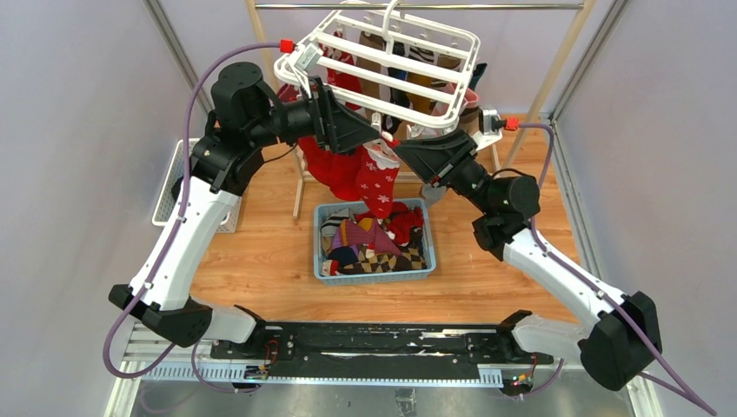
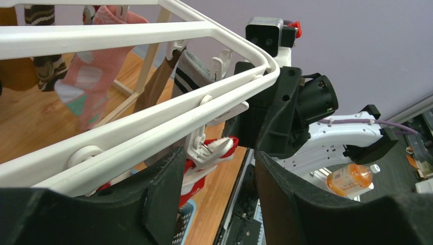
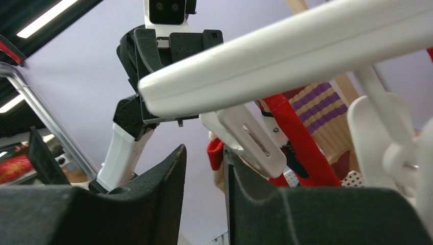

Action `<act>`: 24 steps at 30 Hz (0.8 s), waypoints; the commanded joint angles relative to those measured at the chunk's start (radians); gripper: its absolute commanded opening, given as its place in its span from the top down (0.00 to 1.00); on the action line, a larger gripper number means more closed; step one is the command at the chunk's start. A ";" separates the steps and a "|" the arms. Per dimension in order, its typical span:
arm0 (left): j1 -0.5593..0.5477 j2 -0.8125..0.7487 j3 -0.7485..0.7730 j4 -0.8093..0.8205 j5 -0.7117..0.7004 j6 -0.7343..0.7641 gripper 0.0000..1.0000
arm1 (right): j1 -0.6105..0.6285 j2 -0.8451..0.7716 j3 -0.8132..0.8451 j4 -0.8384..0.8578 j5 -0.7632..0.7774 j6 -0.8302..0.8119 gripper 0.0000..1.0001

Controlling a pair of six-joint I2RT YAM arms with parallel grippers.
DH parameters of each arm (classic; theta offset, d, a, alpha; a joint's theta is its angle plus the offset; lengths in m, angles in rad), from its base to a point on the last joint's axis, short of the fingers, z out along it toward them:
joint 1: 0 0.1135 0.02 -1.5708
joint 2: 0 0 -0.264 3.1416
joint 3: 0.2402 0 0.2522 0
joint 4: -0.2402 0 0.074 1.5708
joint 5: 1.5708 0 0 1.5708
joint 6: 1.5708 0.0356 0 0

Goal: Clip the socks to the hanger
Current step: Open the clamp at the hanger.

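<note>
one hanger, one blue basket

The hanger is smooth white plastic with a soft gloss, and its clips look the same. The socks are matt knitted cloth in many colours, some red with white marks. Both sets of jaws are matt black plastic, faintly grainy. The arm shells are glossy white and their joints dull black. The cable has a smooth purple sheath. The laundry basket is blue plastic, the rail frame pale bare wood, and the counter satin wood grain.
</note>
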 commanded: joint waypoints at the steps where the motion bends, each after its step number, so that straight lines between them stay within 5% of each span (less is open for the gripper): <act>1: -0.005 -0.025 0.010 -0.028 -0.014 0.043 0.43 | 0.001 -0.083 -0.031 -0.127 0.023 -0.109 0.62; 8: -0.005 -0.036 0.013 -0.059 -0.039 0.097 0.43 | 0.000 -0.200 -0.037 -0.389 0.077 -0.256 0.48; 24: -0.005 -0.044 0.019 -0.088 -0.053 0.133 0.43 | 0.000 -0.313 0.110 -0.813 0.313 -0.590 0.43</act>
